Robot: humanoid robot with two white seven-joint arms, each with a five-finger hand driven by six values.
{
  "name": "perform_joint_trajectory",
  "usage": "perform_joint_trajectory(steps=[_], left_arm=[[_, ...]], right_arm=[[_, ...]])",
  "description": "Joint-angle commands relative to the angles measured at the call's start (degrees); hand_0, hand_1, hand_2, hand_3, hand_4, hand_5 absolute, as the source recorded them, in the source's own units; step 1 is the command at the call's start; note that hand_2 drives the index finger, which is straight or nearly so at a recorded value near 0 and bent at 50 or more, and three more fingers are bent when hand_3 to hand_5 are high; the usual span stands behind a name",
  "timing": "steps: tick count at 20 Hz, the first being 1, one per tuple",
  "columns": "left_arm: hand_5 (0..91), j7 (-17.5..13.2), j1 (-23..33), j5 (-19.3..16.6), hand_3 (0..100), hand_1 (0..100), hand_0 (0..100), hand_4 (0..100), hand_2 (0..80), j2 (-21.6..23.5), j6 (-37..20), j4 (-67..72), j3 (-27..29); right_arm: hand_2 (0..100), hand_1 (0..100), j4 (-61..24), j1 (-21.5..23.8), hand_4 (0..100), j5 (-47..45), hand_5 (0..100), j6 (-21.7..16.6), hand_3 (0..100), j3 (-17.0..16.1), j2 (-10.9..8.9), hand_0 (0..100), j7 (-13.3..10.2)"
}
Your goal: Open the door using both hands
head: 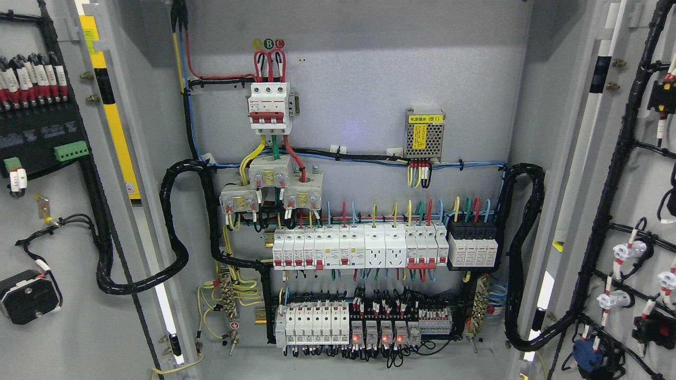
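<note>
Both doors (63, 221) swung wide — cabinet mouth open; breakers (359, 250) and cable loops (174, 227) crowd inside.

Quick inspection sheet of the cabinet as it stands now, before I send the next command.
Surface: back panel grey, bare at top.
Job's things: left door and right door both swung wide open.
Clutter: nothing seen.
Hands: nothing seen; neither arm in view.
Cables: black conduit loops at left and right; coloured wires feed the breaker rows.
Surroundings: main breaker, power supply, red-lit relays.
</note>
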Motion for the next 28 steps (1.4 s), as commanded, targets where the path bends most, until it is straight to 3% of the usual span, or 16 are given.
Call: perform_joint_trajectory(steps=[1,7,10,13,15,19,21,26,28], left_arm=[[0.0,-0.4,3.5,-2.6,25,16,4,11,11.0,-5.1,-1.6,-6.4,-2.2],[0.0,-0.5,5.7,-14.4,25,16,4,10,11.1,-14.1,-8.5,-5.8,-11.2],[0.0,-0.4,8.0,-19.3,25,16,4,9,11.6,-18.4,-10.8,-4.1,-15.9],[0.0,0.2,8.9,-23.5,24,16,4,4,11.9,-19.0,-19.1,4.2,-21.8],[0.0,1.8,9.0,-23.8,13,16,3,0,10.2,-19.0,-24.5,11.7,-24.3],[0.0,5.5,8.6,-23.0,8,14,3,0,7.2,-19.2,-25.9,24.8,-26.9],[0.0,6.8,7.8,-22.0,5,13,4,0,5.0,-19.7,-26.3,31.8,-27.0],[0.0,6.9,4.3,-21.4,0,10,4,0,0.5,-20.8,-26.5,50.0,-27.5],[0.0,7.0,2.5,-21.7,0,9,4,0,0.0,-21.8,-26.4,57.2,-27.5]], right_arm=[[0,11,-0.6,0.4,0,0.7,0,0.0,0,9.8,-0.23,21,0.1],[0,11,4.5,0.6,0,8.1,0,-0.3,0,20.7,0.47,21,0.2],[0,11,10.9,1.6,0,10.4,0,-0.4,0,24.2,1.61,21,0.0],[0,11,20.2,1.5,0,10.4,0,-0.4,0,27.1,2.49,21,0.2],[0,11,28.3,1.0,0,10.5,0,-0.4,0,28.4,3.37,21,0.3],[0,11,42.8,-0.8,0,13.7,0,-0.3,0,29.8,3.64,21,0.2],[0,11,50.5,-2.8,0,15.2,0,-0.3,0,29.9,4.86,21,0.2],[0,11,68.1,-6.6,0,21.6,0,-0.1,0,29.6,7.24,21,-0.3],[0,11,74.1,-8.4,0,22.7,0,0.3,0,29.6,9.17,21,-0.4]])
